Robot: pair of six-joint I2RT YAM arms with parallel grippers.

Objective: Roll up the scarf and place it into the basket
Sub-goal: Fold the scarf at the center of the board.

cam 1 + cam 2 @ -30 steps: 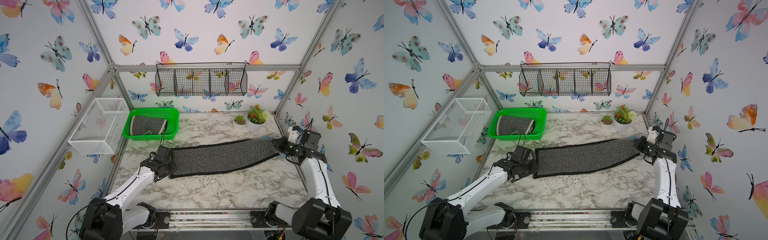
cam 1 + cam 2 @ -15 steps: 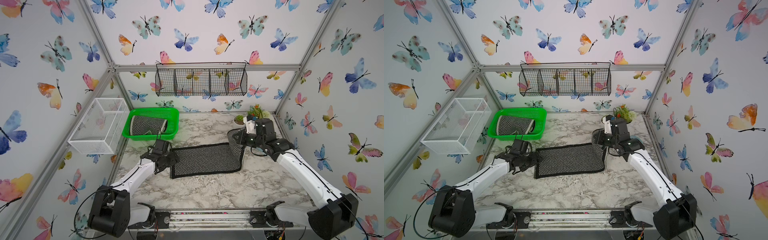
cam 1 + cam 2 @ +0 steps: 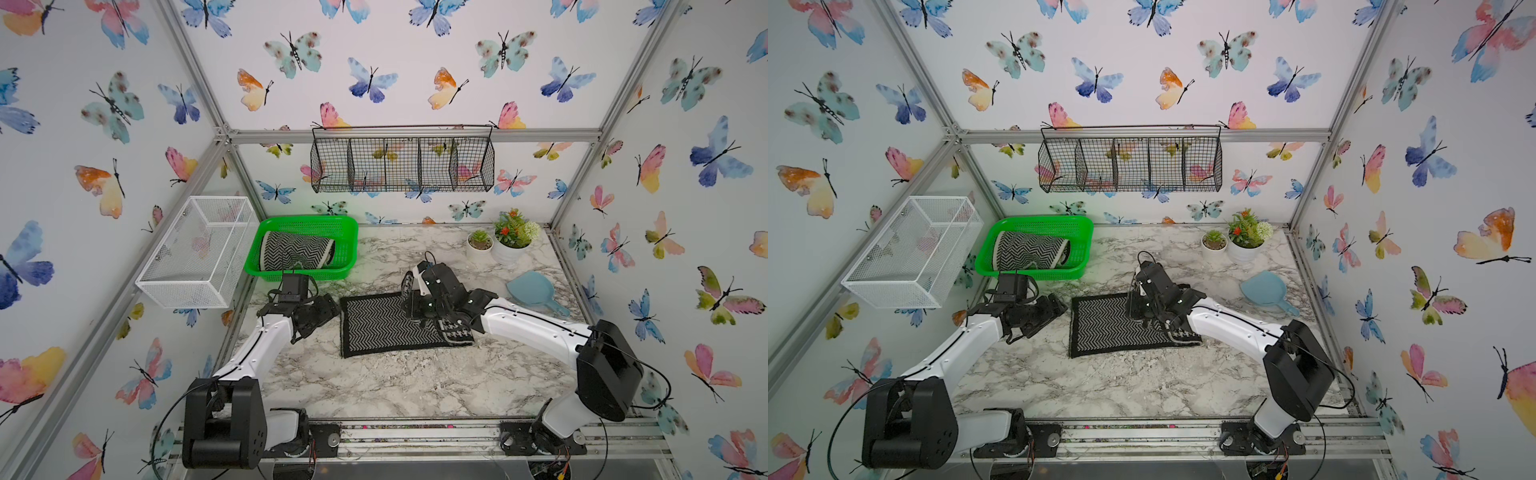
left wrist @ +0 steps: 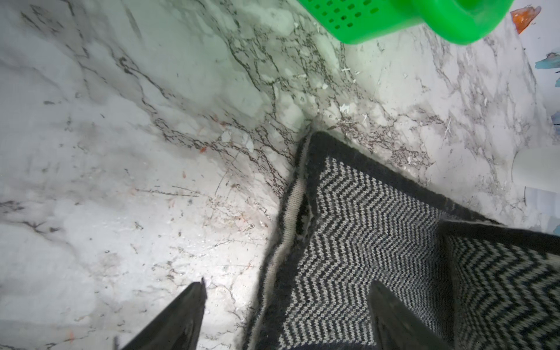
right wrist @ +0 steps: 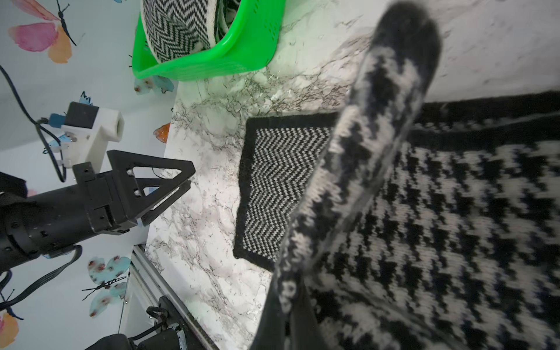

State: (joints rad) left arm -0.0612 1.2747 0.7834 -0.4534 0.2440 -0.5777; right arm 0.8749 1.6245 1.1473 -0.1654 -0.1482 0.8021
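Right jaws first: clamped shut on one end of the scarf (image 3: 382, 324), pinching the knit and holding it just above the flat part. Folded back over itself under those jaws, houndstooth underside up. Otherwise lying flat on the surface (image 3: 374, 386), between the two sets of jaws. Over to the left jaws: spread wide, gripping nothing, straddling the scarf's free edge in the wrist view, with one finger (image 4: 394, 318) over the knit and one over bare surface. Not touching. Just beyond the left jaws, the basket (image 3: 299, 274), apart from the scarf, with a rolled zigzag bundle (image 3: 295, 251) lying inside.
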